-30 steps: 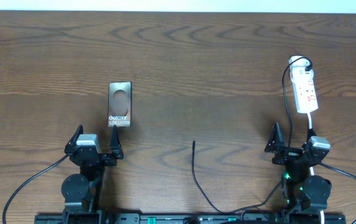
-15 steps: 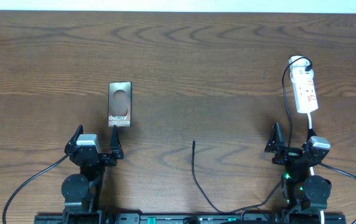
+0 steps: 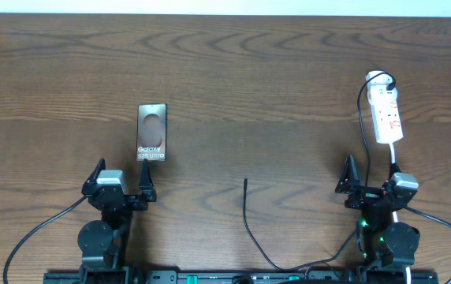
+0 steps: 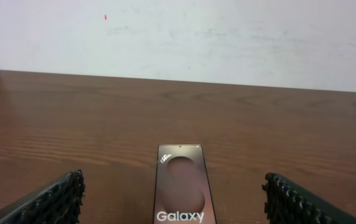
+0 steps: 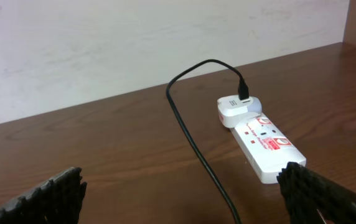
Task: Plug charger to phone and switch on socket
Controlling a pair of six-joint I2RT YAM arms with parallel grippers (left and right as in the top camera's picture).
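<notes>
As left gripper (image 3: 123, 173) gapes, phone (image 3: 152, 132) lies ahead.

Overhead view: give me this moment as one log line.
left tool open, empty | right tool open, empty | charger tip on table, apart from phone | socket untouched

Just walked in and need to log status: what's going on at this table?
Nothing is being handled. Both arms sit at the near edge, the left end effector and right end effector open and empty. The phone lies flat ahead of the left one; the charger lies mid-table, its tip apart from the phone; the socket lies ahead of the right arm.
</notes>
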